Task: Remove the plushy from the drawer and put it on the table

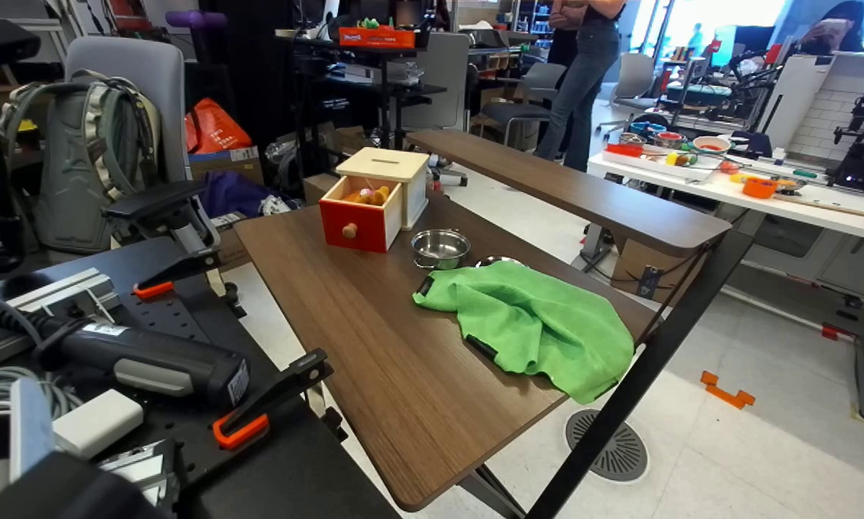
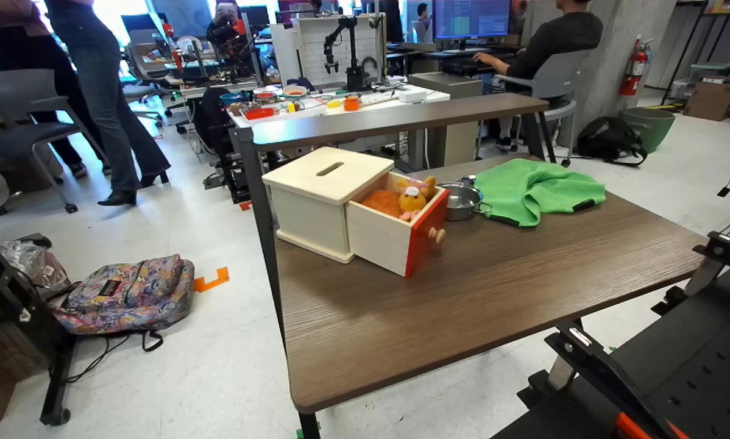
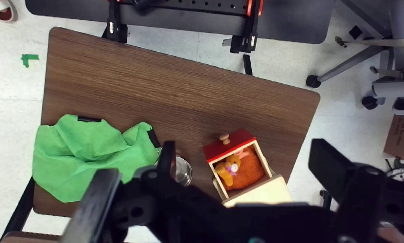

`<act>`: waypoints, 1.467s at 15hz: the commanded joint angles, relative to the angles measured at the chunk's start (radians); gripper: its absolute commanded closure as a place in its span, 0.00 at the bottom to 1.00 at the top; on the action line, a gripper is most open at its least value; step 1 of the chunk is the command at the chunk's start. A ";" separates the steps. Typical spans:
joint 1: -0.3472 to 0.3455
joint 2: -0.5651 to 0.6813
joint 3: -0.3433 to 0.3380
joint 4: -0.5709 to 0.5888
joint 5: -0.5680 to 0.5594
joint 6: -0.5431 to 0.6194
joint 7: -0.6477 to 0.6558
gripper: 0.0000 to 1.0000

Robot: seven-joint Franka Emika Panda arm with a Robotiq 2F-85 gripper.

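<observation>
Nearest in both exterior views, black perforated workbench with orange-padded clamps along its side, facing a long edge of the brown wood-grain table. In the wrist view, above that table, black two-finger gripper, spread wide. Farther in from the workbench edge, rumpled green cloth spilling slightly over one short edge. Just beside it, two-handled steel pot. Then, near the corner of the other short edge and the far long edge, pale wooden box with red-fronted drawer out toward the workbench side. Inside the drawer, golden plush animal with pink ears and white muzzle, beside or on rust-orange fuzzy material; cannot tell which. Along the far long edge, raised brown shelf. Beyond, two standing people and white table with orange container; deeper in the room, seated person before a lit monitor, and red fire extinguisher on concrete column.
</observation>
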 commanded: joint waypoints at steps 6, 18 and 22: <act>0.030 0.302 0.066 -0.012 0.061 0.366 0.010 0.00; 0.063 0.626 0.159 0.050 0.016 0.682 0.027 0.00; 0.063 0.710 0.157 0.094 -0.011 0.713 0.033 0.00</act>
